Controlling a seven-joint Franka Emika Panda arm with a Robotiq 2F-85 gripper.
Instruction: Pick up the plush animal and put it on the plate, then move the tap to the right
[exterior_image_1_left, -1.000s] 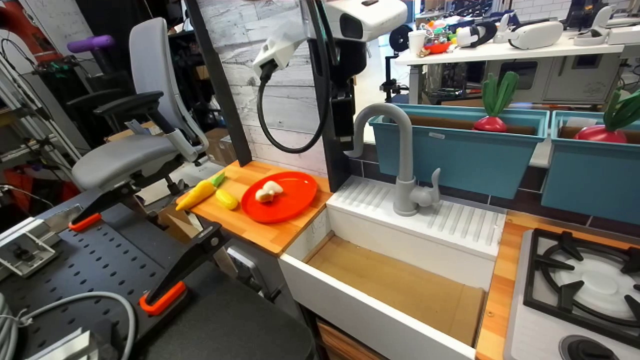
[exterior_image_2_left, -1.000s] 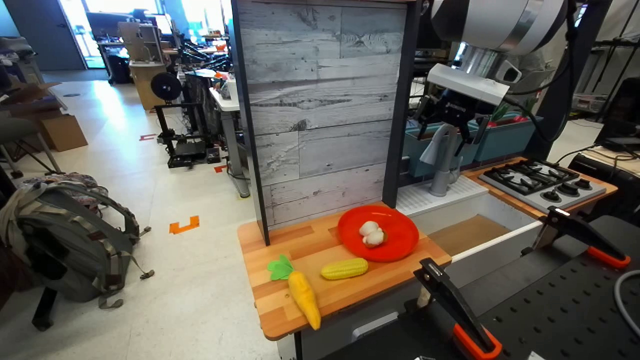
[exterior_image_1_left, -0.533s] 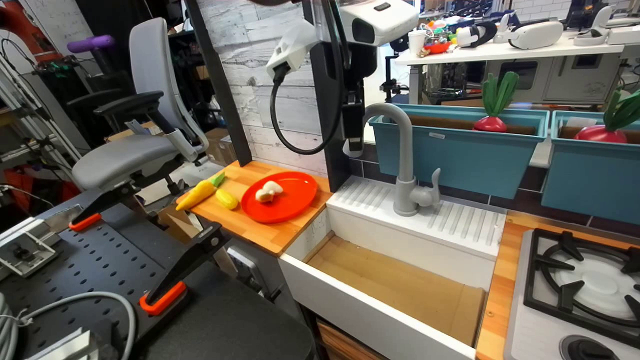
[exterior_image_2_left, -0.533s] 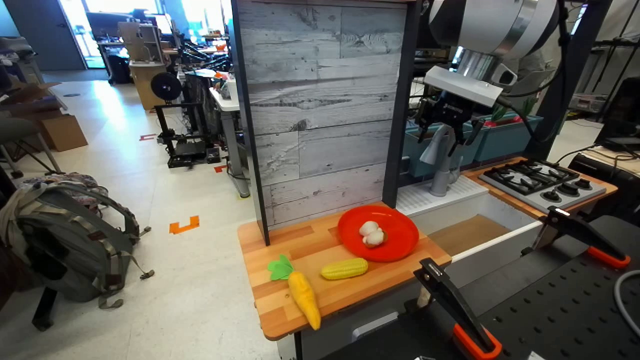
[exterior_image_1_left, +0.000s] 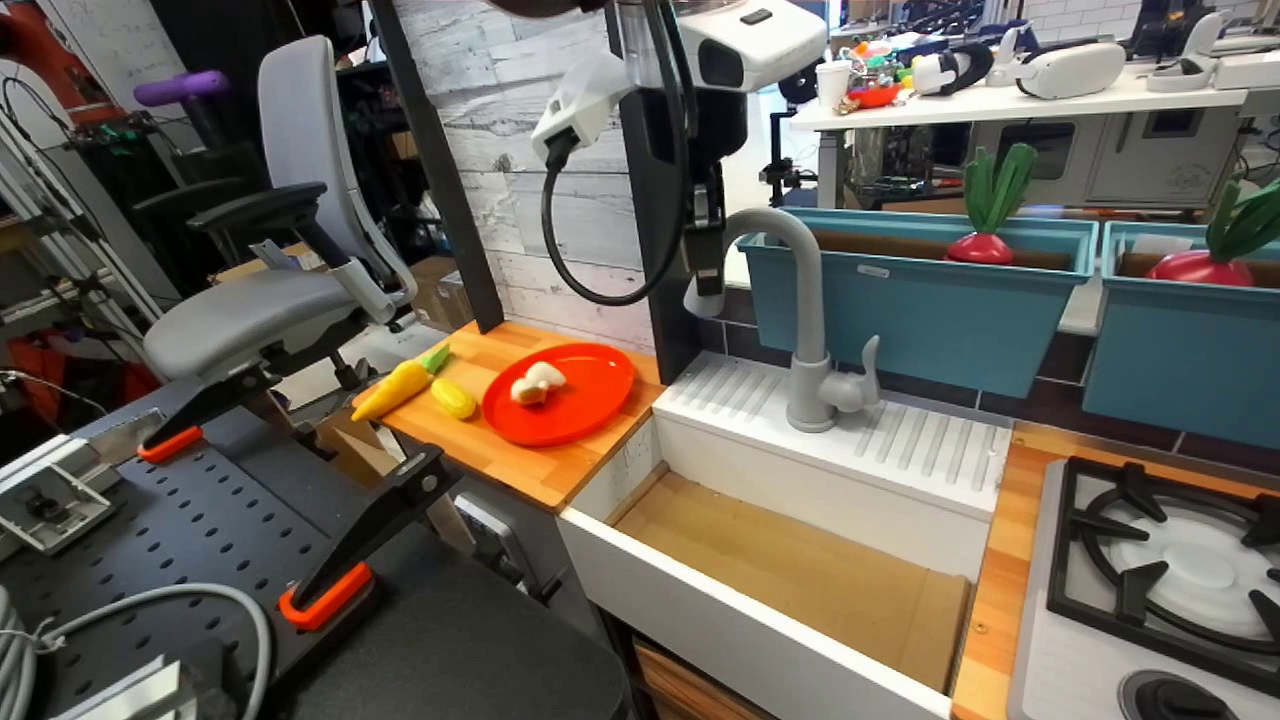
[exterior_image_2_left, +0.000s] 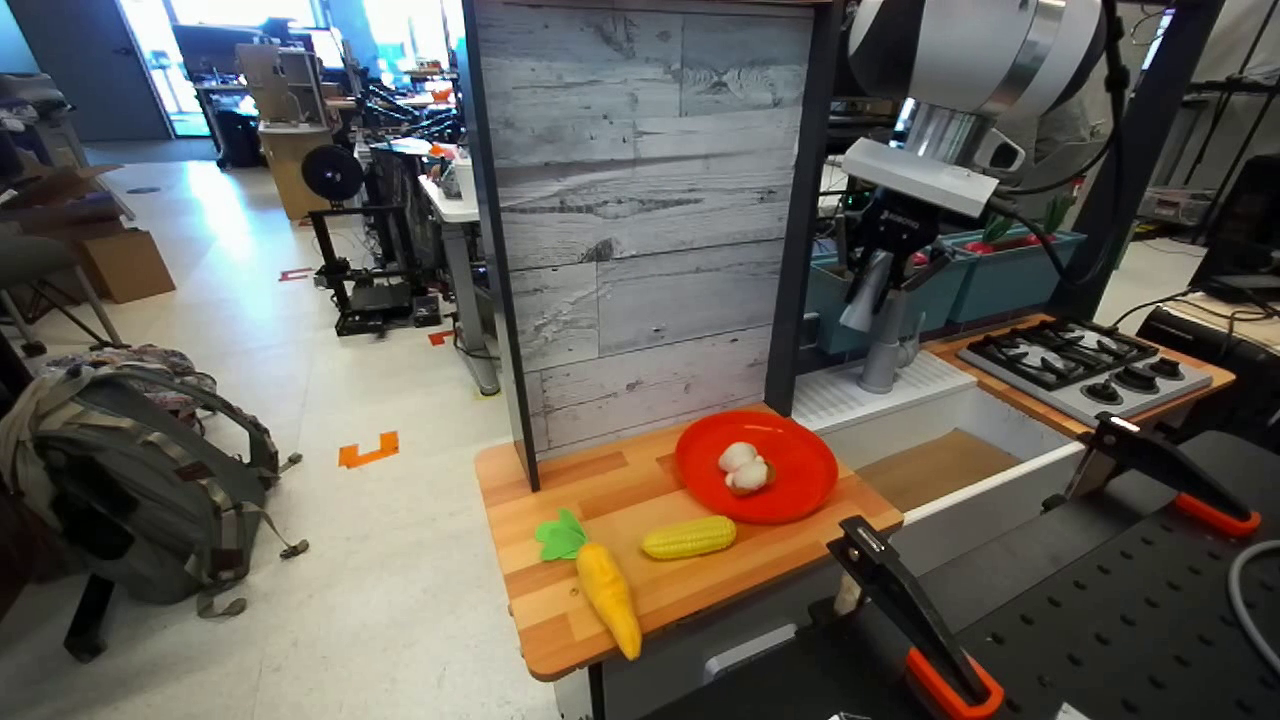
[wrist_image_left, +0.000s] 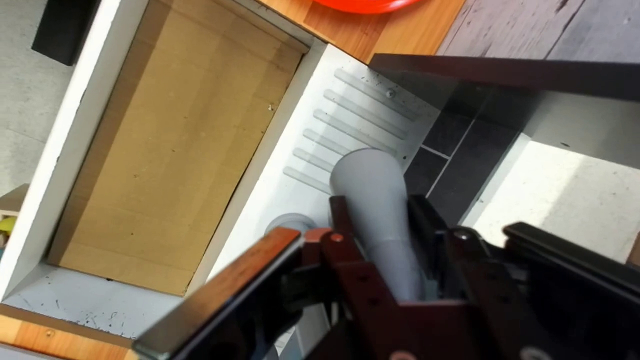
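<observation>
Matte grey, the tap has its spout head between both fingers of the gripper, closed on it as it seems — its long axis runs along the fingers, its mouth toward the edge of the ledge beside the wooden top. The plush animal rests on the plate, near the middle. The contact surfaces are hidden; the wrist view cuts the plate.

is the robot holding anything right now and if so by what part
Yes, the tap: the jaws are closed on the downturned end of its spout, just above the tip.
</observation>
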